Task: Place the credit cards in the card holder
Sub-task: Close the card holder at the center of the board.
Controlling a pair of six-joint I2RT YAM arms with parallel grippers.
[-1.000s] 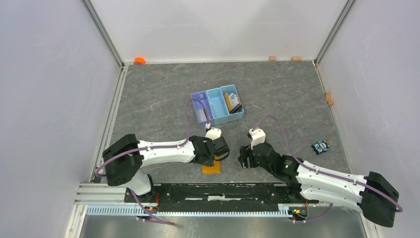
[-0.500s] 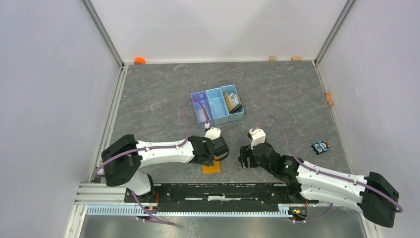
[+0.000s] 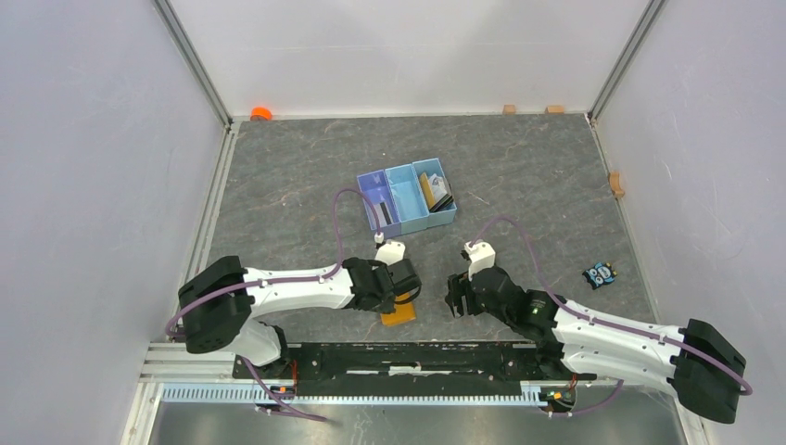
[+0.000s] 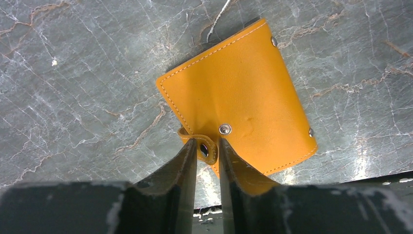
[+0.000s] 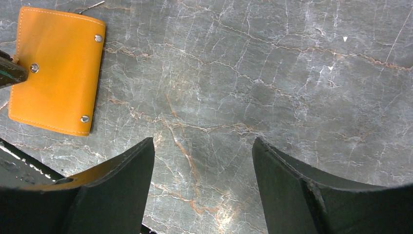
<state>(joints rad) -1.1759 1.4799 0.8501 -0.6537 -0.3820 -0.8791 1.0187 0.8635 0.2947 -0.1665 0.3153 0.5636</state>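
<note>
a: where's the holder [image 3: 399, 313]?

b: flat on the surface [image 5: 243, 73] near the front edge, folded shut. it's just under the left hand [image 4: 208, 146], with the right hand [image 5: 202, 146] a bit to its right.

a: hand states?

b: the left is closed down to a narrow slot with the clasp tab [image 4: 199, 146] in it, and it looks pinched. the tab is off its stud [image 4: 224, 129]. the right is spread wide, holds nothing and hangs over bare surface.

a: how will it handle?

b: my guess is light, soft leather-type skin, floppy at the fold. pull the tab and the whole thing probably slides before the cover lifts, since the surface looks slick. i'd peel the cover by the tab while the right hand pins the free edge, or take the long edge across its thickness.

a: cards [image 3: 436, 190]?

b: in the right bin of the tray [image 3: 408, 222], well beyond the holder. thin and stiff, so they're hard to pick up flat. take them by an edge.

a: any change from a second ago?

b: the left arm has swung a little left and nearer, hand with it. the holder has barely moved and the right arm is the same.
</note>
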